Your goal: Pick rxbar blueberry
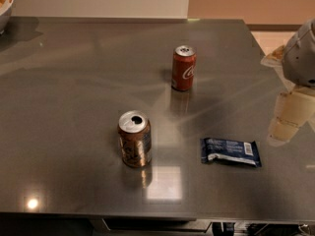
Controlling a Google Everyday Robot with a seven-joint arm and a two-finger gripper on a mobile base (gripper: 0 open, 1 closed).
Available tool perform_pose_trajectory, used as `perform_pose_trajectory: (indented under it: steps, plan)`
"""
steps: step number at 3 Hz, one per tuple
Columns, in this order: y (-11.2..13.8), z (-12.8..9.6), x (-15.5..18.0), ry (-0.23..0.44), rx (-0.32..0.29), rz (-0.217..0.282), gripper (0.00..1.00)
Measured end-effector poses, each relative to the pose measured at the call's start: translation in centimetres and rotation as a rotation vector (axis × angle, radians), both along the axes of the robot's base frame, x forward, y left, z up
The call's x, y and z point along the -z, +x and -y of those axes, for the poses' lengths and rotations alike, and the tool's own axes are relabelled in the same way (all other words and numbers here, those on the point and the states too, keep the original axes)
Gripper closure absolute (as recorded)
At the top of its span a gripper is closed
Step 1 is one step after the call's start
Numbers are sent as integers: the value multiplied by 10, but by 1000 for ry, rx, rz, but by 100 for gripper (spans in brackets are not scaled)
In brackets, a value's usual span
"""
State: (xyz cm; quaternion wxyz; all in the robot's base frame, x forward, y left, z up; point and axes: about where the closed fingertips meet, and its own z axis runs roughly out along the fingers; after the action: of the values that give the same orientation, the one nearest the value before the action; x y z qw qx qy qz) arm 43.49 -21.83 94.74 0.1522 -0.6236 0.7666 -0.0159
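Observation:
The rxbar blueberry (pixel 230 152) is a flat dark-blue wrapper with white print, lying on the grey table (pixel 74 92) at the front right. My gripper (pixel 290 117) is at the right edge of the view, up and to the right of the bar and apart from it. It shows as pale cream parts below a grey rounded arm housing (pixel 301 58).
A red cola can (pixel 183 68) stands upright at the table's middle back. A brown opened can (pixel 134 138) stands front centre, left of the bar. A bowl's rim (pixel 5 4) shows at the far left corner. The table's right edge runs near the arm.

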Motion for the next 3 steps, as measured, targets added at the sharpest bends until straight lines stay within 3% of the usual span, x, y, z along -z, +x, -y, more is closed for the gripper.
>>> perform_pose_trajectory:
  steps: [3]
  plan:
    - [-35, -28, 88, 113, -121, -154, 0]
